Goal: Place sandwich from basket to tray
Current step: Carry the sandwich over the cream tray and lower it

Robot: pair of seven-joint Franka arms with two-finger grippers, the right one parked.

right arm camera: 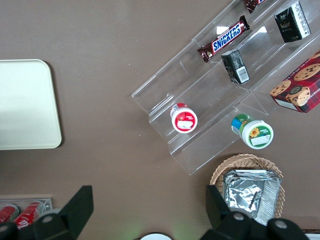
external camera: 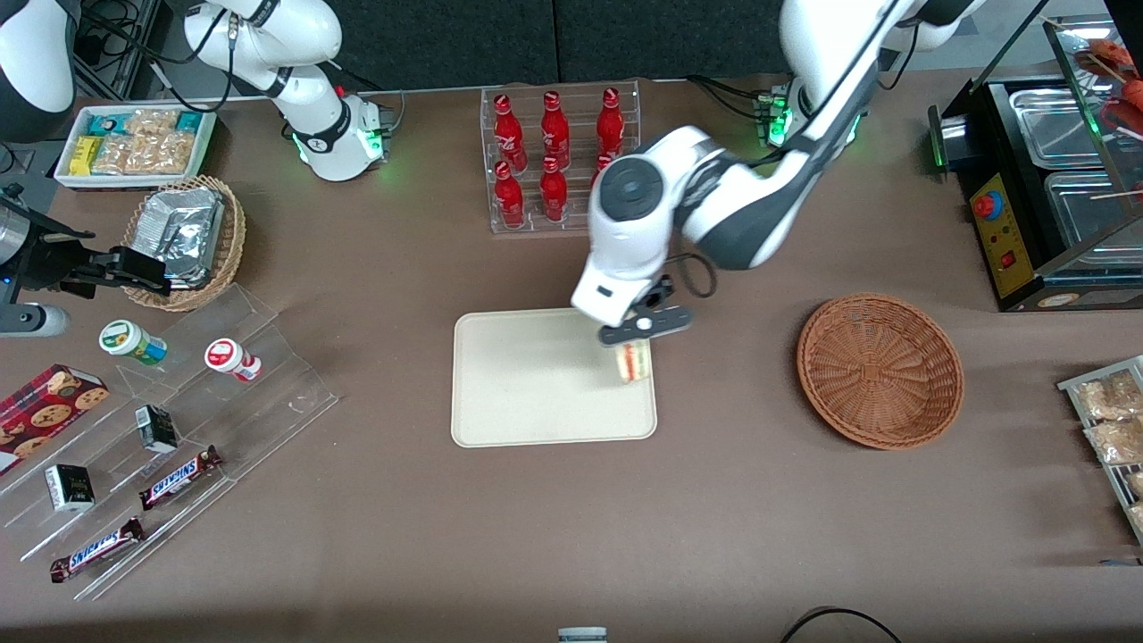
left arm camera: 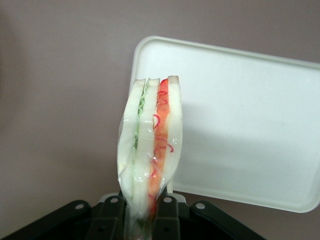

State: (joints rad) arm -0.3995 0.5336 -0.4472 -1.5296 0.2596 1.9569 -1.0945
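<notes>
My left gripper (external camera: 636, 346) is shut on the sandwich (external camera: 633, 361), a wrapped wedge of white bread with green and red-orange filling. It holds the sandwich over the edge of the cream tray (external camera: 527, 384) that lies toward the working arm's end. In the left wrist view the sandwich (left arm camera: 150, 145) stands between the black fingers (left arm camera: 168, 216), with the tray (left arm camera: 250, 120) below it. The reddish-brown wicker basket (external camera: 880, 369) sits empty on the table, farther toward the working arm's end.
A clear rack of red bottles (external camera: 554, 156) stands farther from the front camera than the tray. A clear stepped stand with snacks (external camera: 161, 446) and a tan basket of foil packets (external camera: 183, 239) lie toward the parked arm's end. A black warmer case (external camera: 1054, 179) stands at the working arm's end.
</notes>
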